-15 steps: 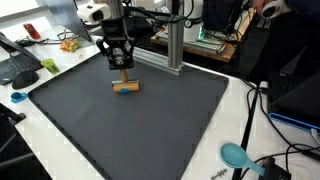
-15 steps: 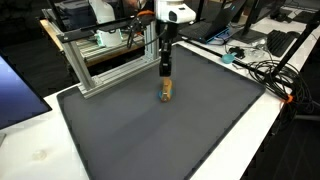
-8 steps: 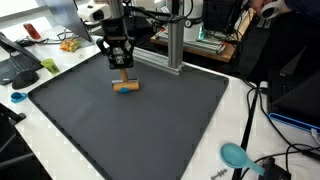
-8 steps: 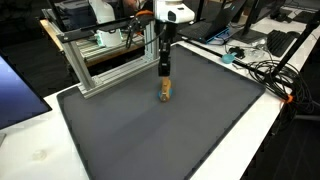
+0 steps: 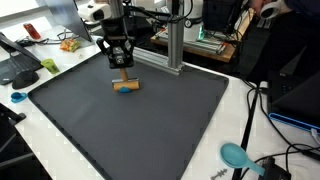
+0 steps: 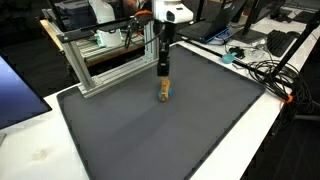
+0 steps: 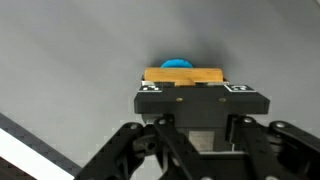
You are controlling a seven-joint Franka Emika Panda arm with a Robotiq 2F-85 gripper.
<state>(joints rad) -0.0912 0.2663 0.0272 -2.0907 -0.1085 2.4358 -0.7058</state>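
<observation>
Surface: dark grey mat covering most of a white table, seen in both exterior views. An aluminium frame stands along the mat's far edge. Cables trail over the table at the right of an exterior view. A teal scoop lies off the mat at the lower right of an exterior view. Room is a cluttered lab with benches and equipment behind. The arm comes in from the upper left and points straight down, with the gripper vertical above the upper middle of the mat. The fingers are closed on the block's upright handle; the wrist view shows the marked pads at either side of the housing. The block is short, tan and wooden and is joined to the handle held in the gripper, its long side running across the frame. A blue part shows past its far edge in the wrist view. In an exterior view the block sits just below the fingertips.
</observation>
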